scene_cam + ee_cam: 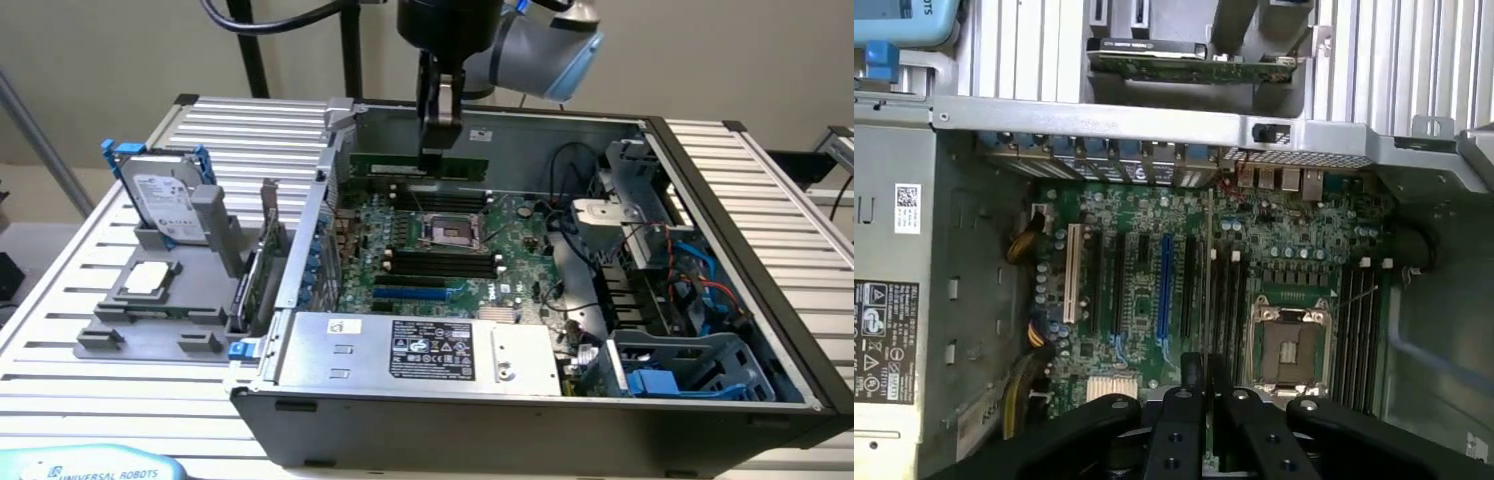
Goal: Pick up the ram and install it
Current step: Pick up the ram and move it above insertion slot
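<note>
1. Gripper (437, 148): black fingers pinch the ram (390, 165), a thin green stick. It is held level and on edge over the motherboard (514, 225), near the case's far wall and beyond the square processor socket (451, 232).
2. Surroundings inside the case: black memory slots (434, 262), blue cables (694, 290), grey metal power supply (427, 350). On the slatted table (80, 400): upright hard drive (174, 205), silver processor chip (147, 278), upright expansion card (271, 262).
3. Wrist view: the ram (1210, 270) appears edge-on as a thin line between the fingers (1179, 420). The exterior view shows its flat face.
</note>
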Controlling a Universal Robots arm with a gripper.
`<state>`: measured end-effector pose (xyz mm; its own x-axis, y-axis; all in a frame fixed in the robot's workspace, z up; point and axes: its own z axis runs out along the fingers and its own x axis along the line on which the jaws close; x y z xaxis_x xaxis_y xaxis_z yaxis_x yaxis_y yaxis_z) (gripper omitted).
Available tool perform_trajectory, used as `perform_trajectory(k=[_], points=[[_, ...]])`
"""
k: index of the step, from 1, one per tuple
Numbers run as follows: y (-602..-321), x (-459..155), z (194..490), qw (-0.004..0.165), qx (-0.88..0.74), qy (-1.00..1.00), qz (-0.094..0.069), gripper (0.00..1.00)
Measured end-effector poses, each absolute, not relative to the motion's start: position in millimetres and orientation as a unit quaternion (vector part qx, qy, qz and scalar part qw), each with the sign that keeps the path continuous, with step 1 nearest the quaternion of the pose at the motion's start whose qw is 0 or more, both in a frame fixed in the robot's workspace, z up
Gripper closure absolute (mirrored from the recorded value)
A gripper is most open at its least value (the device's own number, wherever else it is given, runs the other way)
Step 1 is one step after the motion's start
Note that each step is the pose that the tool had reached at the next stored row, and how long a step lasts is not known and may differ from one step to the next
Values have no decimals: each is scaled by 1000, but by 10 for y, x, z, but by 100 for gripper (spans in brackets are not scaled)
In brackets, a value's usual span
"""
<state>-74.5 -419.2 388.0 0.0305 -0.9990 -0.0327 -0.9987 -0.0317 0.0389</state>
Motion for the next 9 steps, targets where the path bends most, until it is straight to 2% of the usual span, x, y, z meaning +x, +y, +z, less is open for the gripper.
perform_trajectory(k=[9], points=[[-3932,-577,3743,3,717,-696,-25,86]])
